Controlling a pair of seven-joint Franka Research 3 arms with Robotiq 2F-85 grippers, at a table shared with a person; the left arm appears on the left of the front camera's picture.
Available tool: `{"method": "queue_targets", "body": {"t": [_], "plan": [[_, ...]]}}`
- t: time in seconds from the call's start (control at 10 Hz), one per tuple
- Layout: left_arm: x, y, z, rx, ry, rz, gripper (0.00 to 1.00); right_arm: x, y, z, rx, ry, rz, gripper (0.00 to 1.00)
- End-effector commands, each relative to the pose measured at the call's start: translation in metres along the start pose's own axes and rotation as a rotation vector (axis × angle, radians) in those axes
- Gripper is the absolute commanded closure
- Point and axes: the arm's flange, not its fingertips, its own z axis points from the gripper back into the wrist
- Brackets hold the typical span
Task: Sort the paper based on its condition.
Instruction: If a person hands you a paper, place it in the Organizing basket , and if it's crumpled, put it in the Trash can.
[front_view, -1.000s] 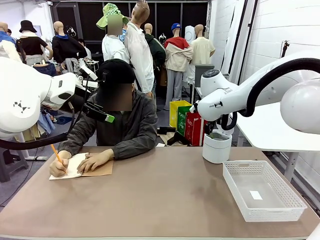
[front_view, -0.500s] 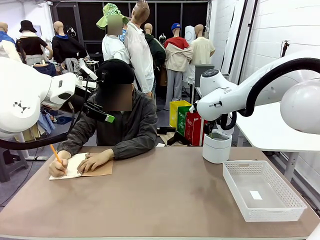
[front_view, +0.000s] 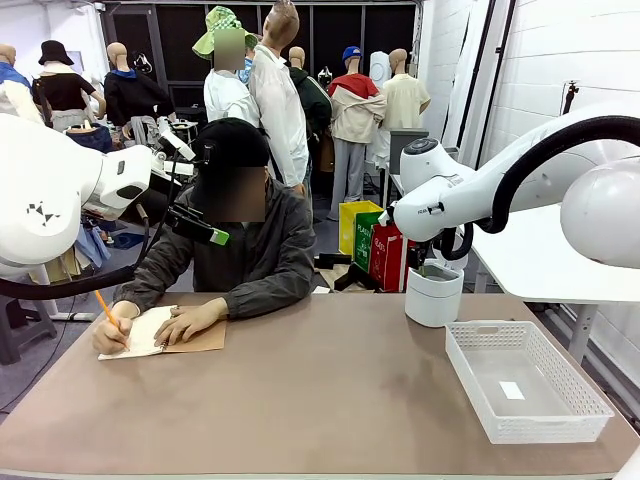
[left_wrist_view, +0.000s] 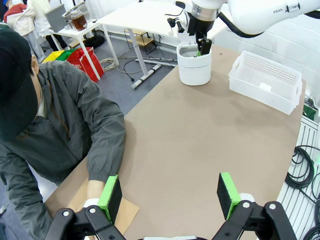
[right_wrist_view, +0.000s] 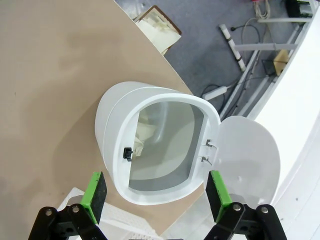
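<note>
A white sheet of paper (front_view: 150, 330) lies at the table's far left, on a brown cardboard cover (front_view: 205, 341). The person rests one hand (front_view: 190, 322) on it and writes with an orange pencil (front_view: 105, 306). My left gripper (front_view: 212, 236) hangs open in the air above that corner; in its wrist view its green pads (left_wrist_view: 111, 191) stand wide apart over the bare table. My right gripper (right_wrist_view: 156, 192) is open above the open white bin (right_wrist_view: 150, 150), with nothing between its fingers. A crumpled pale sheet (right_wrist_view: 145, 134) lies inside the bin.
A white mesh basket (front_view: 525, 382) sits at the table's right with a small white slip (front_view: 512, 390) on its floor. The bin (front_view: 433, 293) stands at the far right edge, its lid (right_wrist_view: 247, 150) swung open. The brown tabletop (front_view: 320, 400) stretches wide in the middle.
The person's pencil hand has shifted slightly to the left on the sheet. Neither arm has moved.
</note>
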Motion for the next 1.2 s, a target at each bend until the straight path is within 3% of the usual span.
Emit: {"method": "queue_targets", "body": {"t": [0.0,0.3,0.6,0.8,1.1], "plan": [[-0.001,0.001,-0.001,-0.005,0.004,-0.01,0.0,0.0,-0.001,-0.001,-0.004,-0.005,0.0,0.0],[-0.001,0.001,-0.001,-0.005,0.004,-0.01,0.0,0.0,0.0,0.0,0.0,0.0,0.0,0.0],[-0.001,0.001,-0.001,-0.005,0.004,-0.01,0.0,-0.013,0.026,0.061,0.098,-0.214,0.084,0.0],[-0.001,0.001,-0.001,-0.005,0.004,-0.01,0.0,-0.023,0.039,0.084,0.158,-0.318,0.135,0.0],[-0.001,0.001,-0.001,-0.005,0.004,-0.01,0.0,-0.058,0.061,0.12,0.262,-0.553,0.208,0.0]]}}
